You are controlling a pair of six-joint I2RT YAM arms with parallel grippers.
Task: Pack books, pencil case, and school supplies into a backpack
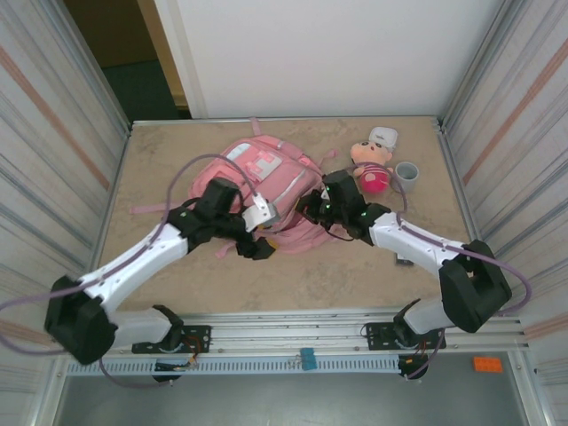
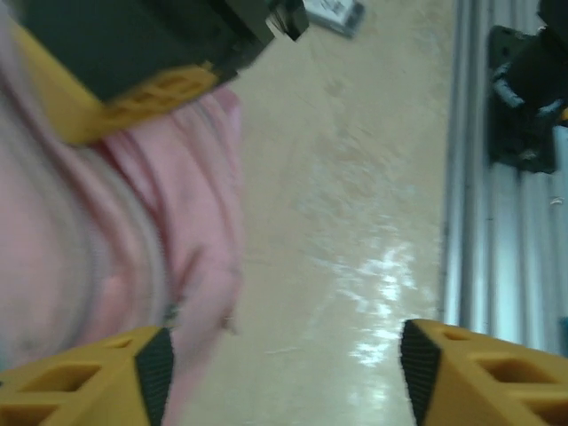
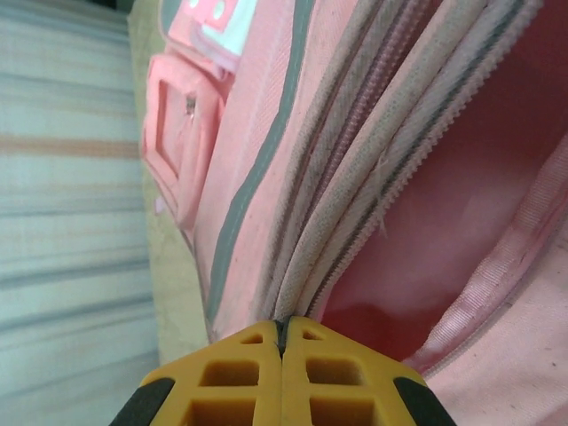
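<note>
Left gripper [image 2: 282,359]: jaws spread wide, nothing between them, over bare table [image 2: 355,222] at the near edge of the backpack [image 2: 106,240]; right gripper [image 3: 282,348]: fingers pressed together, pinching the backpack's zipper edge, pink lining showing beside it; backpack lies mid-table; to the right of it, pink plush doll [image 1: 373,165] and grey cup [image 1: 406,172], side by side.

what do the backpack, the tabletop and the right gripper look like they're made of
Backpack: matte pink woven fabric, going by the stitched seams, grey piping and coil zipper.
Tabletop: beige mottled stone-look surface, maybe laminate; glossy, since glare shows on it in the left wrist view.
Right gripper: likely moulded yellow plastic with square hollow cells; the dark outer corners could be rubber.
</note>
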